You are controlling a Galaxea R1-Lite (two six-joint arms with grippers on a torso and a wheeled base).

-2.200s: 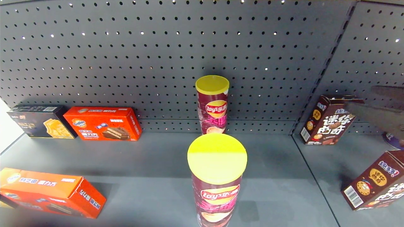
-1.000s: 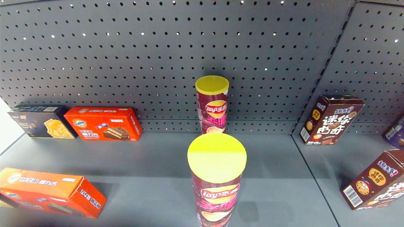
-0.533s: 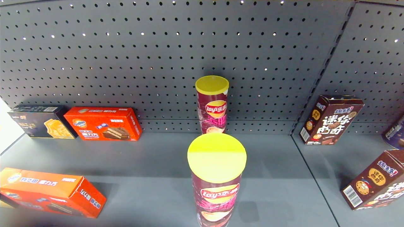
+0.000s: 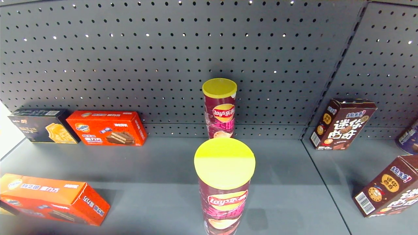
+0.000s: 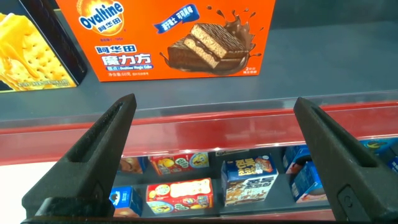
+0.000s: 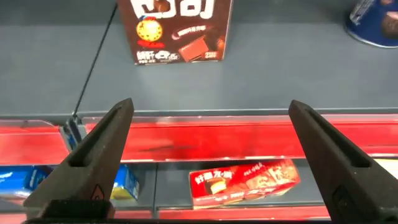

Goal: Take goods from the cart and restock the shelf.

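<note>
Two maroon chip cans with yellow lids stand on the grey shelf (image 4: 156, 169): a near can (image 4: 224, 186) at the front and a far can (image 4: 219, 109) against the pegboard. My left gripper (image 5: 214, 101) is open and holds nothing. It hangs in front of the shelf's red edge strip (image 5: 205, 127), facing an orange wafer box (image 5: 165, 37). My right gripper (image 6: 211, 104) is open too and holds nothing. It faces a brown cookie box (image 6: 180, 31) past the red edge strip (image 6: 205, 140).
A black cracker box (image 4: 42, 125) and an orange box (image 4: 106, 127) stand at the back left, another orange box (image 4: 52, 199) at the front left. Two brown cookie boxes (image 4: 343, 124) (image 4: 388, 189) and a blue pack (image 4: 408, 137) stand on the right. The lower shelf holds small boxes (image 5: 180, 196) (image 6: 245, 180).
My right gripper was beside the back brown cookie box in the head view 2.2 s ago and has since drawn back out of that view. The goods on the shelf have not moved.
</note>
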